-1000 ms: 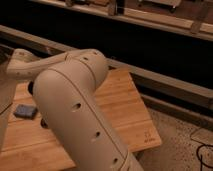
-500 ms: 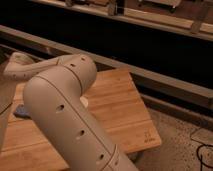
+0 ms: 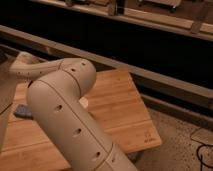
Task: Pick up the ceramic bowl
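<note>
My large cream arm (image 3: pixel 65 120) fills the left and middle of the camera view. It rises from the bottom and bends left over the wooden table (image 3: pixel 120 107). Its forearm (image 3: pixel 30 70) reaches toward the far left edge. The gripper is out of view, beyond the forearm's end or behind the arm. The ceramic bowl is hidden. A small white patch (image 3: pixel 84 102) shows just right of the arm; I cannot tell what it is.
A flat blue-grey object (image 3: pixel 22 111) lies on the table's left side next to the arm. A long dark counter with a pale rail (image 3: pixel 150 75) runs behind the table. Speckled floor (image 3: pixel 180 140) lies to the right, with a cable at the lower right.
The arm's elbow has swung left, uncovering more of the table's right side. The forearm still points left.
</note>
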`<action>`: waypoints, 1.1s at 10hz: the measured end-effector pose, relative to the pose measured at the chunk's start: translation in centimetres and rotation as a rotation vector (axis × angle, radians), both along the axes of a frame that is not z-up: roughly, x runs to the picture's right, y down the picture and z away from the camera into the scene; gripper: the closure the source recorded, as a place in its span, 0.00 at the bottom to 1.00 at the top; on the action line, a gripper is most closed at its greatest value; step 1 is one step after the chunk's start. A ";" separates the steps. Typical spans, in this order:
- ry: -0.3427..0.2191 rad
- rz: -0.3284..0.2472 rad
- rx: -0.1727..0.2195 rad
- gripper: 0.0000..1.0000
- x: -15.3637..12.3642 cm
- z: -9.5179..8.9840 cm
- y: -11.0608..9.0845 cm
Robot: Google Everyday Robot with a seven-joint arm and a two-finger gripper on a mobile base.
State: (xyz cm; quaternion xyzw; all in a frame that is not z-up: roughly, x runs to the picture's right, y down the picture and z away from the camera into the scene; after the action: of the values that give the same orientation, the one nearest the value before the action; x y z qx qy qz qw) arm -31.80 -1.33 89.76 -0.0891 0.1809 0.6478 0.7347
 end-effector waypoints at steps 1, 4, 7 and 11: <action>-0.027 0.032 -0.011 0.35 -0.4 0.4 0.1; -0.102 0.104 -0.036 0.35 -0.3 1.7 -0.3; -0.088 0.117 -0.061 0.35 1.6 2.4 -0.3; -0.119 0.049 -0.110 0.58 0.9 2.7 1.3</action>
State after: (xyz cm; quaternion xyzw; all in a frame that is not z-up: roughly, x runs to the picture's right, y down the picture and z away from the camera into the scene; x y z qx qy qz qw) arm -30.91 -0.03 92.49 -0.1720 0.1703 0.6480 0.7221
